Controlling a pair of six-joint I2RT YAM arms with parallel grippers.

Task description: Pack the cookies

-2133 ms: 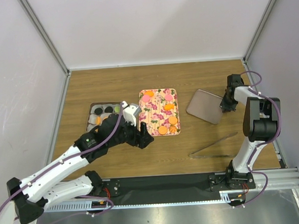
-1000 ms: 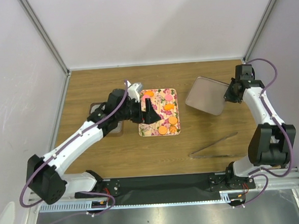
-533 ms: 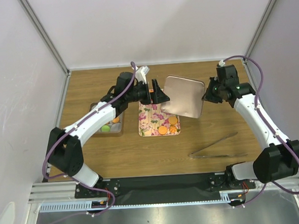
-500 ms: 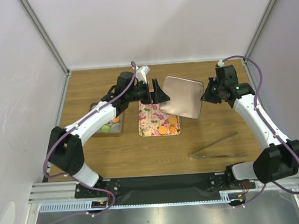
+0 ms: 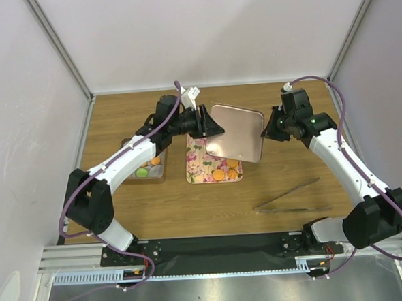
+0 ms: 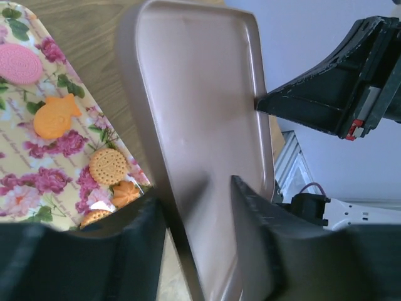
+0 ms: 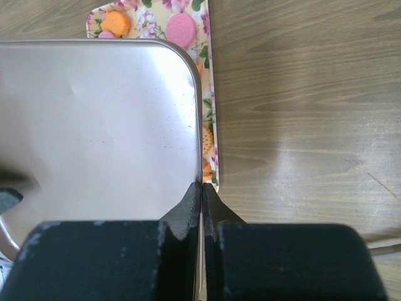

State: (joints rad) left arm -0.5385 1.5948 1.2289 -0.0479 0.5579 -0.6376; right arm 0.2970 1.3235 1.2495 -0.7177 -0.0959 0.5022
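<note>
My right fingers (image 7: 185,210) clamp the lid's (image 5: 235,131) 3 o'clock edge. My left fingers (image 6: 250,226) straddle its 9 o'clock edge, grip unclear. Cookies (image 6: 107,165) lie on the tray (image 5: 199,168) and in the tin (image 5: 148,179).

On the wooden table (image 5: 191,209) lie a floral tray (image 5: 195,159), grey tin (image 5: 151,177) and tongs (image 5: 287,198).

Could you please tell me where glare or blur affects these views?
Top view: sharp, soft sheen on the lid. Right wrist view: lid washed pale, bright glare patch near its corner, right fingers soft. Left wrist view: left fingers dark and blurred.
</note>
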